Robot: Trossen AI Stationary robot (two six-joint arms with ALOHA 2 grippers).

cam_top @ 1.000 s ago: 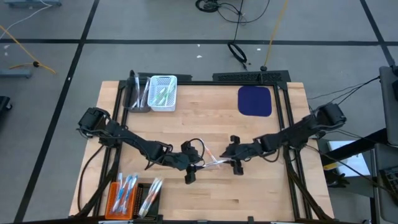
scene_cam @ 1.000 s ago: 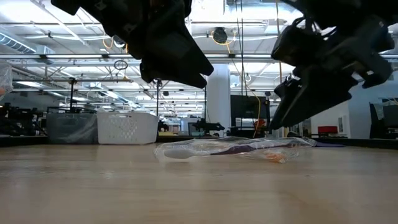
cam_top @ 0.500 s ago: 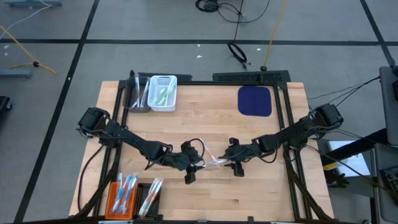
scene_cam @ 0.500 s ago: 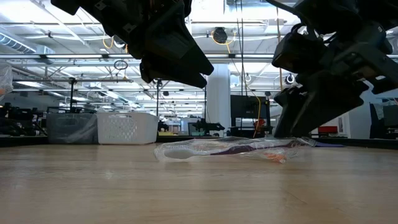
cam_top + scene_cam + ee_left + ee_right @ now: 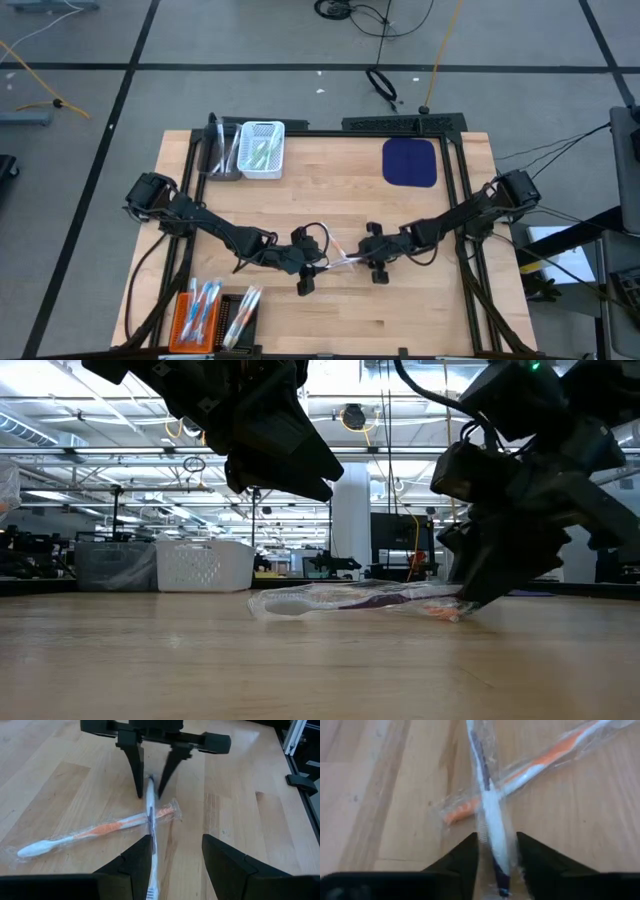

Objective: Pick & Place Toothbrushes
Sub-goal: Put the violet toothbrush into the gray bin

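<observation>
From above I see both arms meeting at mid-table. My left gripper point(image 5: 312, 275) sits just left of two wrapped toothbrushes point(image 5: 345, 262) that lie crossed on the wood, and my right gripper point(image 5: 372, 262) is down at their right end. A white basket point(image 5: 262, 149) with more brushes stands at the far left of the table, a dark blue mat point(image 5: 410, 162) at the far right, and an orange tray point(image 5: 192, 318) with brushes sits at the near left edge.

At table height, the wrapped pair point(image 5: 370, 600) rests flat on the table. My right gripper point(image 5: 478, 595) reaches down onto its right end, while the left one hangs above its left part, clear of the wrapper.

Through my left wrist camera, my own fingers point(image 5: 135, 865) are spread, with the purple-and-white brush point(image 5: 150, 820) running up between them and the orange-and-white brush point(image 5: 95, 832) lying across it. The right gripper point(image 5: 150, 794) straddles the far end of the purple one.

Through my right wrist camera, my fingers point(image 5: 465, 857) stand either side of the purple-and-white brush point(image 5: 492, 815), narrowly parted; I cannot tell whether they pinch it yet.
</observation>
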